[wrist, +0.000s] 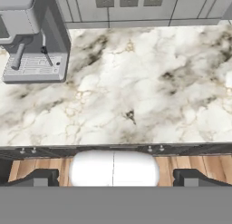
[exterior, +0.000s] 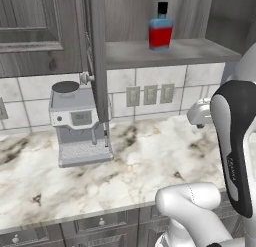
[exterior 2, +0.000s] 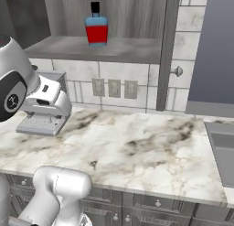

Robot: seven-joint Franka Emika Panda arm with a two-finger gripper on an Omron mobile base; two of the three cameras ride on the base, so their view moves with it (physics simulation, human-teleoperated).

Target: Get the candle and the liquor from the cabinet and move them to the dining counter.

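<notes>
**A:** One of the two things is plain to see: the small squat liquor bottle (exterior: 160, 30), blue above, red below, with a narrow neck and black cap, stands upright on the open shelf of the dark grey wood-grain wall cabinet (exterior: 175, 52). I cannot find the candle anywhere on the part of the shelf that shows.

**B:** And the jaws?

**A:** Spread wide and gripping nothing. The two-finger gripper (wrist: 113, 178) looks down at the marble-look worktop desk (wrist: 149, 96), well below the shelf and well apart from the bottle.

**B:** So what could go wrong?

**A:** Several things, I think. The white arm (exterior: 235, 141) has to rise a long way. The open cabinet door (exterior: 98, 56) hangs edge-on just beside the shelf, with its small round knob (exterior: 86, 78) sticking out; a wide swing from that side could clip it.

**B:** The grey boxy coffee machine (exterior: 79, 123)?

**A:** It stands on the desk right under that door, so a low sweep could knock it too.

**B:** And the bottle itself?

**A:** It is narrow at the neck and squat below. A grasp on the cap would likely slip or tip it; a finger that nudges the body before closing could push it towards the back of the shelf or topple it off the front edge onto the desk.

**B:** The candle?

**A:** If it sits out of sight near the bottle, a careless reach might knock it over unseen.
</notes>
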